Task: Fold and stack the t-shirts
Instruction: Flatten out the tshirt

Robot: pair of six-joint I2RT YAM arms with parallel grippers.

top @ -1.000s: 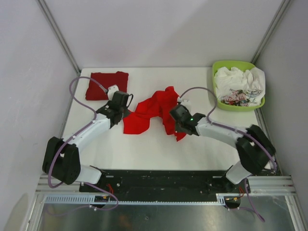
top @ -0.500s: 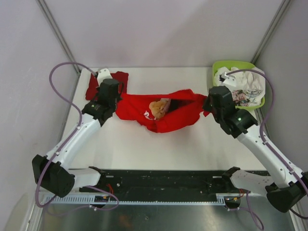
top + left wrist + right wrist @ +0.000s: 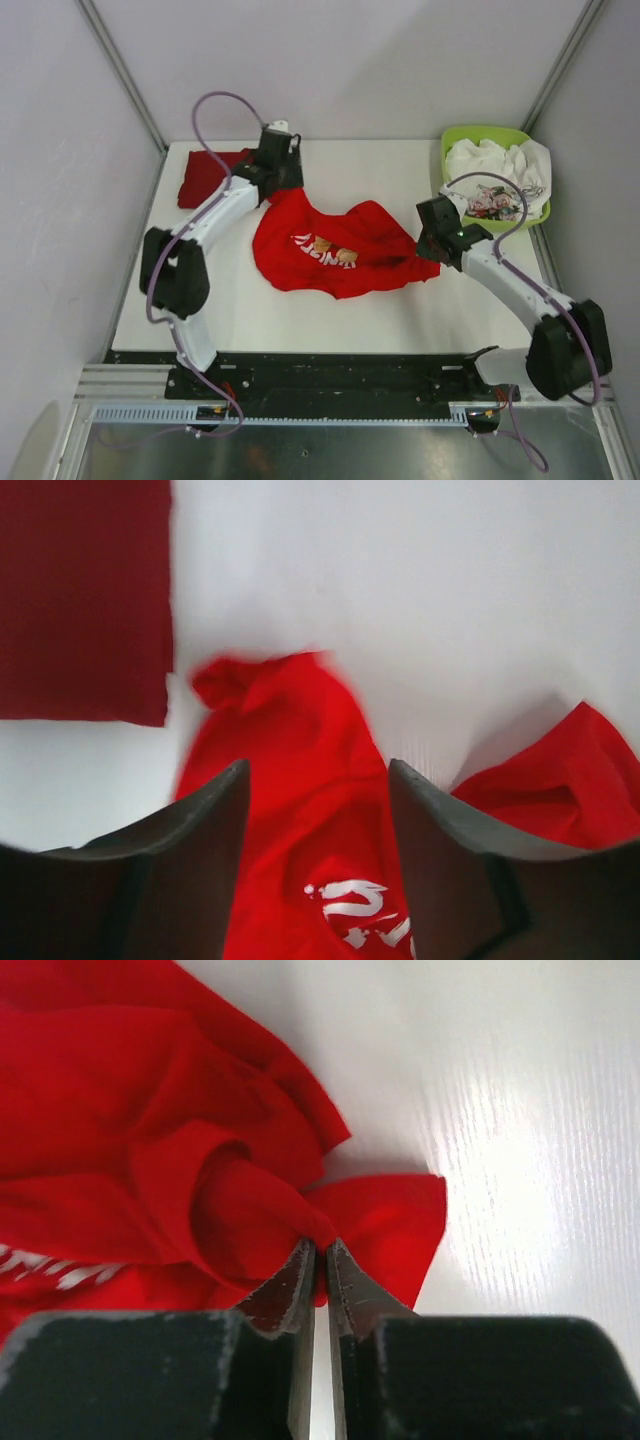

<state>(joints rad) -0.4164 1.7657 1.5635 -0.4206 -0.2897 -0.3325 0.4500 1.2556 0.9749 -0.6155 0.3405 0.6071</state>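
Our right pincer (image 3: 318, 1245) is pressed together on a small rolled fold at the right-hand edge of the bright red t-shirt (image 3: 330, 255). Its thin dark tips almost meet, with cloth nipped between them. Our left pincer (image 3: 317, 770) stands apart above the shirt's far left tip. Its two smooth, dark, wedge-shaped fingers (image 3: 215, 820) stand wide of each other, and the cloth seen through the gap lies loose, not clamped.

The bright shirt is soft and rumpled, spread in a broad, uneven shape across the middle of the bench (image 3: 380, 170). Its print of white lettering faces up, and puckered folds gather toward the right pincer. The dark red t-shirt (image 3: 205, 175) sits at the far left corner of the bench, folded into a flat rectangle with straight edges and a fine weave. It lies just beside the bright shirt's tip, and in the left wrist view a sliver of white shows between them.

The bench top is smooth, white and glossy. Bare surface shows along the near edge, and also between the bright shirt and the far edge. By the far right corner sits a lime-green plastic basket (image 3: 495, 130) with rounded corners, holding crumpled white cloth (image 3: 495, 165).
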